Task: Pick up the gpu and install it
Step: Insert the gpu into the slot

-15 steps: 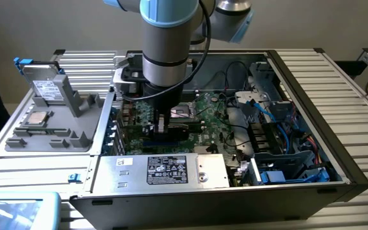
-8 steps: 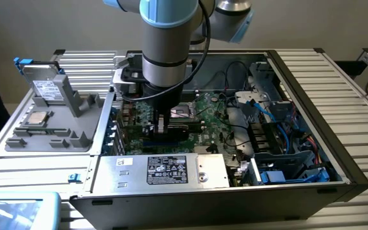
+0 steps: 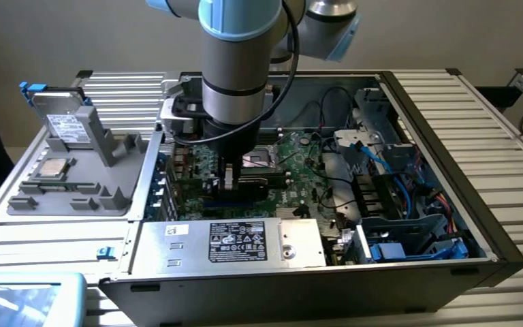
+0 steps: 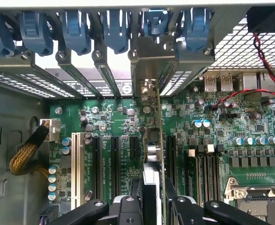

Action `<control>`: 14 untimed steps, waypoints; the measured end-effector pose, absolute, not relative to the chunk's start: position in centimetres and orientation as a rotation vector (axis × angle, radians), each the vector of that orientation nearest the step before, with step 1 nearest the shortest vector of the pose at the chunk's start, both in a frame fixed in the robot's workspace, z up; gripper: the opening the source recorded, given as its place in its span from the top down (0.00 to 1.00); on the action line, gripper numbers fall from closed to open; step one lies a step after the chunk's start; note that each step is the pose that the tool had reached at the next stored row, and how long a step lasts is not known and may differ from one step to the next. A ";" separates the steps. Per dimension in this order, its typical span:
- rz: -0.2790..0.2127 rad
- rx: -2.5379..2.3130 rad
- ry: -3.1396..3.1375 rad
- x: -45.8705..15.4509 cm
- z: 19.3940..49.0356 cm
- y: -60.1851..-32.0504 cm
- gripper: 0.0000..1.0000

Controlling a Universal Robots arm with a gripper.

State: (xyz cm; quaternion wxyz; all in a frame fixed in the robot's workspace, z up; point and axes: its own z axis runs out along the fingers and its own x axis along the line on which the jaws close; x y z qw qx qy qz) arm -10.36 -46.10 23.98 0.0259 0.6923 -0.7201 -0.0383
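Note:
My gripper (image 3: 229, 176) is low inside the open computer case (image 3: 443, 269), over the green motherboard (image 3: 291, 160). It is shut on the gpu (image 4: 152, 140), which stands on edge between the fingers (image 4: 128, 206). The card runs from the gripper toward the rear slot openings, and its silver end bracket (image 4: 147, 89) sits against the case's back wall below a blue clip (image 4: 156, 23). The card's lower edge is in line with a black expansion slot, with other slots (image 4: 115, 154) beside it. In the exterior view the gpu (image 3: 229, 182) is a thin dark sliver under the wrist.
A grey fixture (image 3: 80, 177) at the exterior view's left holds a hard drive (image 3: 66, 119) and a small chip (image 3: 52, 167). The silver power supply (image 3: 234, 242) is at the case front, with drive bays and blue cables (image 3: 407, 204) to the right. Red and black wires (image 4: 263, 56) cross near the ports.

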 end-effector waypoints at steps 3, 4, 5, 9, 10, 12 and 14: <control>-0.118 2.140 -2.226 -10.4 24.0 -46.1 0.71; -0.118 2.140 -2.226 -10.4 24.0 -46.1 0.71; -0.118 2.140 -2.226 -10.4 24.0 -46.1 0.71; -0.119 2.139 -2.225 -10.4 24.0 -46.1 0.71; -0.120 2.139 -2.225 -10.4 24.0 -46.1 0.71; -0.122 2.137 -2.223 -10.4 24.0 -46.1 0.71; -0.125 2.136 -2.222 -10.4 24.0 -46.1 0.71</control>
